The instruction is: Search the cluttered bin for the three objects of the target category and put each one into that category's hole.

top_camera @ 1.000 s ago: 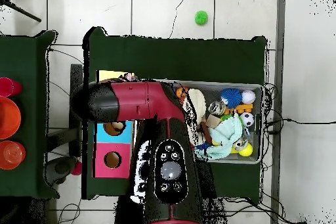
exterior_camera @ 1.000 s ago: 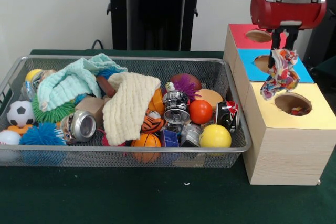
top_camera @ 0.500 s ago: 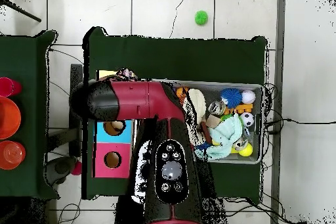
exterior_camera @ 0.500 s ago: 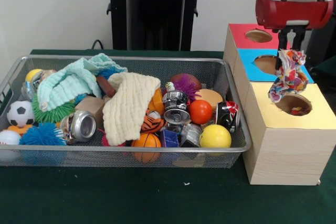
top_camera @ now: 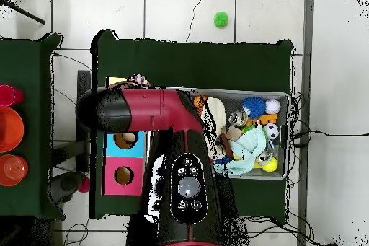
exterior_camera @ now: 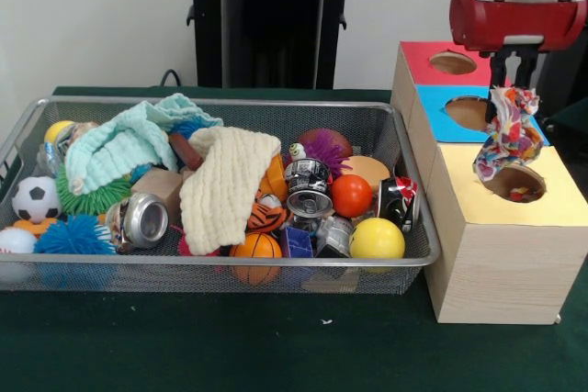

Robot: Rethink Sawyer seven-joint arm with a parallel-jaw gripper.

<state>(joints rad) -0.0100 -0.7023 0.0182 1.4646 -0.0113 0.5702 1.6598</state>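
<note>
My gripper (exterior_camera: 508,89) is shut on a confetti-print cloth (exterior_camera: 508,140), which hangs from it right over the round hole (exterior_camera: 514,183) in the yellow-topped box (exterior_camera: 551,208). The cloth's lower end reaches the hole's far rim. A bit of colourful print shows inside the hole (exterior_camera: 525,195). The wire mesh bin (exterior_camera: 230,101) stands left of the boxes, full of clutter; I see no other confetti cloth in it. In the overhead view my arm (top_camera: 155,113) covers most of the yellow-topped box and only a scrap of the cloth (top_camera: 137,81) peeks out.
A cream waffle cloth (exterior_camera: 225,185), a mint-green towel (exterior_camera: 119,144), cans, balls and spiky toys fill the bin. The blue-topped hole (exterior_camera: 467,112) and the red-topped hole (exterior_camera: 452,62) lie behind the yellow one. Orange bowls (top_camera: 9,129) stand on a side table.
My gripper has moved slightly right with the cloth. In the last half second it barely moved.
</note>
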